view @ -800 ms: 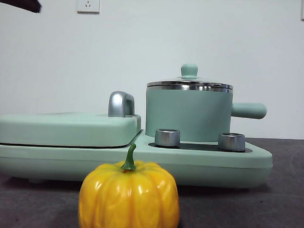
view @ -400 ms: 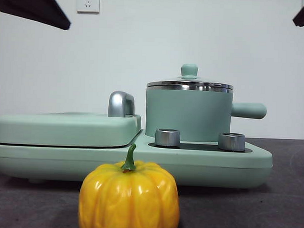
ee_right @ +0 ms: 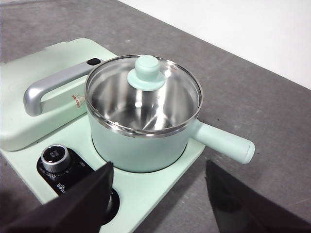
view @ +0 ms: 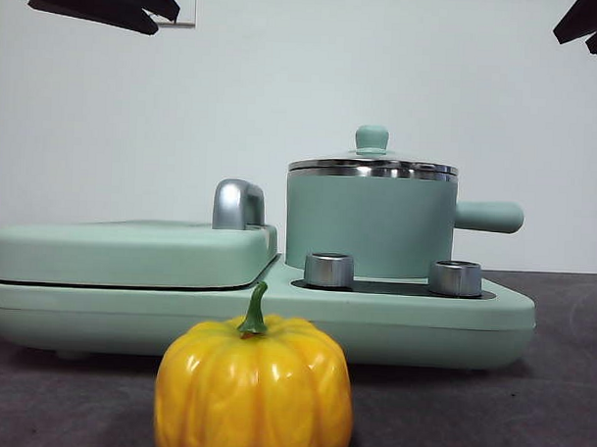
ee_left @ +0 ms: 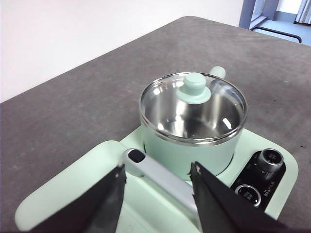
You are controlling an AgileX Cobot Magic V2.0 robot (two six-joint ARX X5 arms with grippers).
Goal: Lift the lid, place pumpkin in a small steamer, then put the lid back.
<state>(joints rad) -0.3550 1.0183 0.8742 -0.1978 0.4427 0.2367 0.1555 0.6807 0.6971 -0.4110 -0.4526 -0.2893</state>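
Lid: sat closed on the pot, knob upright.
Pumpkin: on the table, in front of the cooker.
Left gripper: jaws apart, empty, above the pot.
Right gripper: jaws apart, empty, likewise above.
Nearer arm: hard to judge; perhaps the right.

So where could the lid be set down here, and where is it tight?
Bare dark table lies beyond the small steamer, past its side handle, and behind the appliance. The front is tighter: the pumpkin stands before the two knobs. Both hands, left hand and right hand, hover open above; the lid is on.
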